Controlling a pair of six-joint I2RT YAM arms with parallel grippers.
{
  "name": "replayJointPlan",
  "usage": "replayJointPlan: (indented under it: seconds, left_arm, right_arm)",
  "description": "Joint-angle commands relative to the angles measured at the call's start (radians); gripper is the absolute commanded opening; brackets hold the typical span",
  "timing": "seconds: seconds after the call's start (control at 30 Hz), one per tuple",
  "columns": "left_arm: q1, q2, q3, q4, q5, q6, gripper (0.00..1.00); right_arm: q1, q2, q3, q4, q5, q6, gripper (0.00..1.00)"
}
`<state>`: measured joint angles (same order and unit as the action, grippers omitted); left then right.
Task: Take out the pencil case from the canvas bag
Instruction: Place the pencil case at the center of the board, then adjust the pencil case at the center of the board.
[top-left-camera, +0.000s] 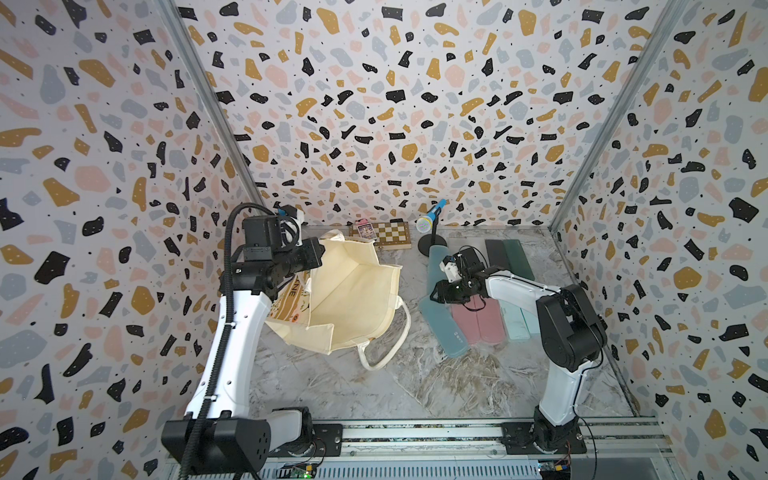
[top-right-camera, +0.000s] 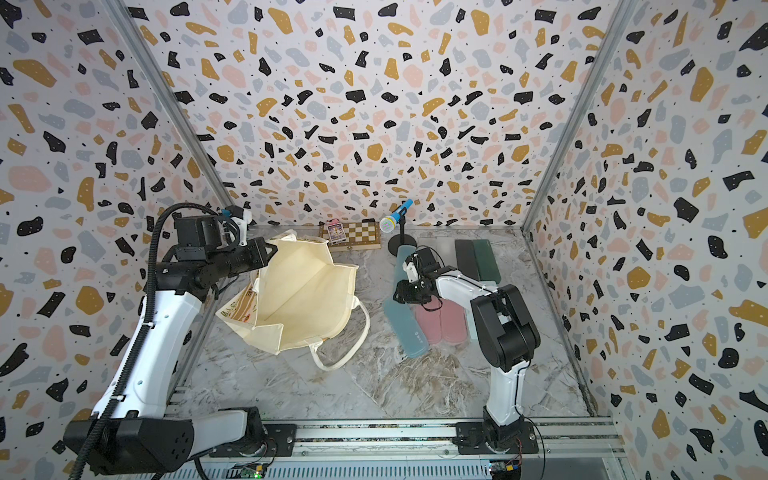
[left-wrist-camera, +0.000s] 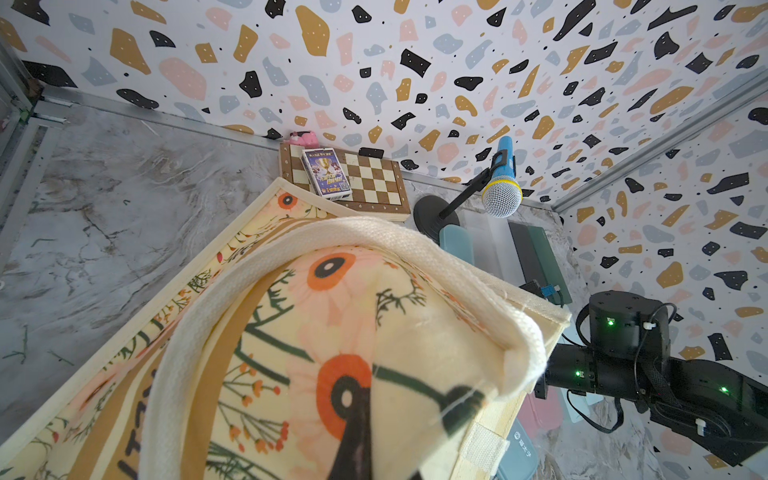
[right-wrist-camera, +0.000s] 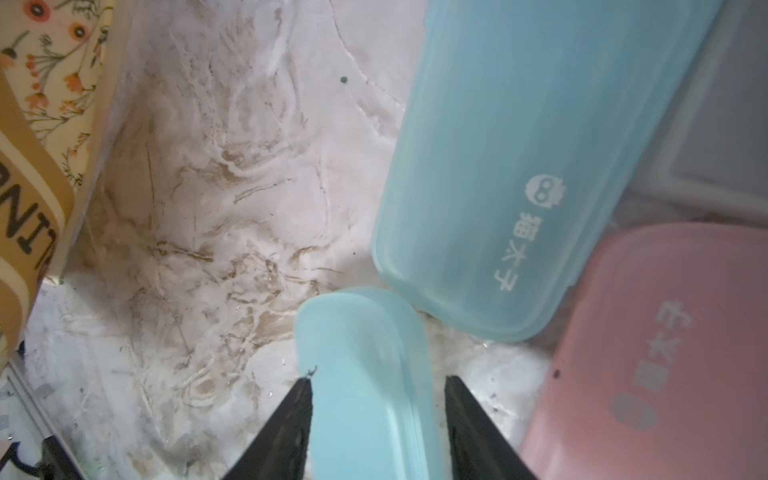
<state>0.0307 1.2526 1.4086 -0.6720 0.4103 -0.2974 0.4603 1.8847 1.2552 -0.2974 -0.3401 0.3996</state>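
Canvas bag (top-left-camera: 353, 299) is parked around 9 o'clock on the counter (top-left-camera: 415, 382). Its mouth gapes upward, so in both top views we're looking straight at the cream inside. At its 10 o'clock corner the left end effector (top-left-camera: 320, 254) is clamped shut on the rim and holds that corner up. The left wrist view is mostly bunched floral fabric. One white rope handle (top-left-camera: 390, 349) flops onto the counter at the bag's 5 o'clock.

Back at 12 o'clock we've got a chessboard (top-left-camera: 392, 236) against the wall with a little card box (top-left-camera: 365, 230) on its left end. Just off its 3 o'clock end is a blue microphone (top-left-camera: 430, 216) on a black stand.

Now the pencil case (top-left-camera: 446, 332), the teal one. It's out of the bag, lying at the bag's 3 o'clock, near it but not touching, leftmost in a bunch of cases. A second teal case (top-left-camera: 436, 259) lines up at its 12 o'clock, pink cases (top-left-camera: 478, 320) sit right beside it at 3 o'clock, and dark cases (top-left-camera: 509, 253) lie off at 1 o'clock.

The right end effector (right-wrist-camera: 379, 379) hangs over the pencil case's far end with its jaws parted, straddling it. In the right wrist view one finger (right-wrist-camera: 286, 436) touches the case's edge. The other finger (right-wrist-camera: 473, 436) stands clear, with a sliver of counter showing between.
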Motion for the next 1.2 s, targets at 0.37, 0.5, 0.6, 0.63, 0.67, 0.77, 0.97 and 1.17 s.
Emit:
replayJointPlan:
  seconds: [0.37, 0.5, 0.6, 0.63, 0.67, 0.77, 0.97, 1.17]
  left_arm:
    - [0.098, -0.068, -0.054, 0.072, -0.160, -0.107, 0.00]
    - [0.114, -0.074, -0.053, 0.065, -0.178, -0.108, 0.00]
    - [0.119, -0.078, -0.049, 0.048, -0.222, -0.108, 0.00]
    - [0.121, -0.080, -0.046, 0.042, -0.238, -0.108, 0.00]
    - [0.122, -0.081, -0.042, 0.032, -0.256, -0.107, 0.00]
    - [0.129, -0.083, -0.041, 0.028, -0.268, -0.108, 0.00]
    - [0.132, -0.082, -0.043, 0.031, -0.258, -0.109, 0.00]
    - [0.133, -0.082, -0.049, 0.035, -0.250, -0.109, 0.00]
  right_arm:
    - [0.212, -0.197, -0.141, -0.015, 0.349, -0.127, 0.67]
    - [0.257, -0.169, -0.144, -0.022, 0.376, -0.140, 0.73]
    - [0.280, -0.146, -0.139, -0.025, 0.387, -0.143, 0.73]
    - [0.287, -0.139, -0.137, -0.025, 0.392, -0.143, 0.73]
    - [0.293, -0.131, -0.136, -0.027, 0.396, -0.143, 0.73]
    - [0.302, -0.110, -0.129, -0.034, 0.414, -0.137, 0.73]
    - [0.310, -0.073, -0.114, -0.044, 0.473, -0.086, 0.72]
    - [0.317, -0.037, -0.099, -0.068, 0.567, 0.012, 0.69]
